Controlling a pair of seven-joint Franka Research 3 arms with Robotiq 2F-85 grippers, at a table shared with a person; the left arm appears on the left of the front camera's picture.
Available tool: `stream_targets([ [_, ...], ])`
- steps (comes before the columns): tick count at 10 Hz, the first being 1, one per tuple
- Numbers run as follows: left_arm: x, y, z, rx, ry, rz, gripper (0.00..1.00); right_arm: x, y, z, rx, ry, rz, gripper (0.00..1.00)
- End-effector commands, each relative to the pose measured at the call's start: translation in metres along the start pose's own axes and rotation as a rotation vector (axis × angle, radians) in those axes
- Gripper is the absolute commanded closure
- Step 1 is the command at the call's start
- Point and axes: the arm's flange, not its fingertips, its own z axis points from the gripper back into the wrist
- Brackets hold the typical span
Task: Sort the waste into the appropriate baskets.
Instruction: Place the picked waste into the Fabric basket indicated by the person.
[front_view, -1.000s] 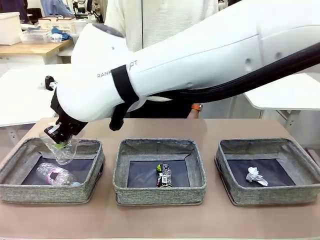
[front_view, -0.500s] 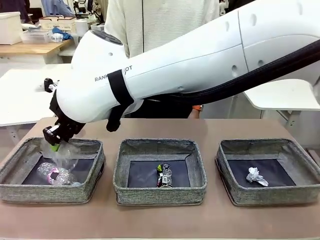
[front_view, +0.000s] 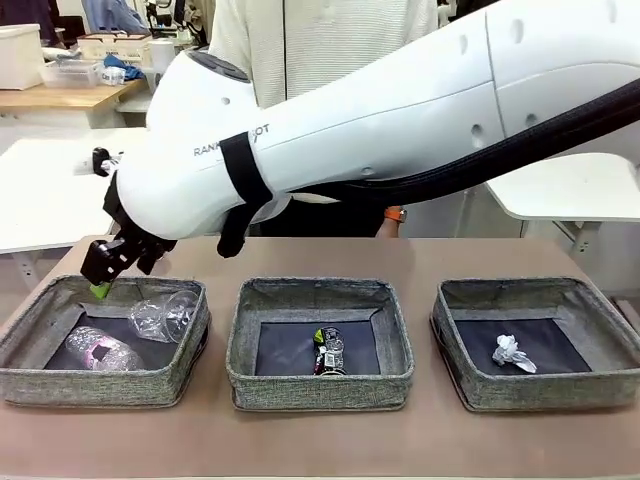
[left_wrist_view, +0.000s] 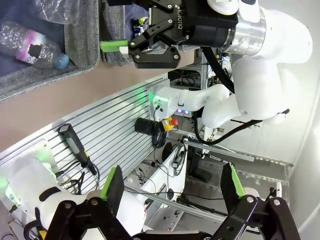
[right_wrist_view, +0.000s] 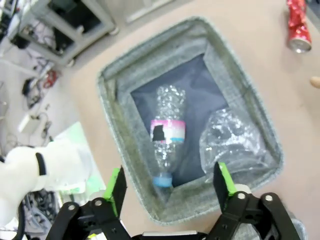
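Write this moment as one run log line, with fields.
right gripper: open, above left basket | clear cup: in left basket beside bottle | left gripper: open

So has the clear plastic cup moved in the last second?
Yes. The clear plastic cup has dropped from the right gripper into the left basket, beside the plastic bottle.
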Motion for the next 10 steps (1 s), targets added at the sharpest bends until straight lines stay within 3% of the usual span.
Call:
stream_targets([
  [1,-0.004,-0.001,0.002,-0.003,0.007,0.014,0.00,-0.019,-0.001,0.014,-0.023,-0.024,-0.025,0.00],
  [3,-0.004,-0.001,0.002,-0.003,0.007,0.014,0.00,-0.044,-0.008,0.067,-0.020,-0.019,-0.085,0.00],
  [6,-0.004,-0.001,0.002,-0.003,0.007,0.014,0.00,-0.125,-0.005,0.172,-0.082,0.026,-0.220,0.00],
  [8,-0.004,-0.001,0.002,-0.003,0.007,0.014,0.00,-0.189,-0.015,0.198,-0.111,-0.049,-0.400,0.00],
  [9,-0.004,-0.001,0.002,-0.003,0.007,0.014,0.00,-0.207,-0.008,0.192,-0.209,-0.016,-0.612,0.00],
  [10,-0.004,-0.001,0.002,-0.003,0.007,0.014,0.00,-0.144,-0.014,0.190,-0.106,-0.009,-0.344,0.00],
])
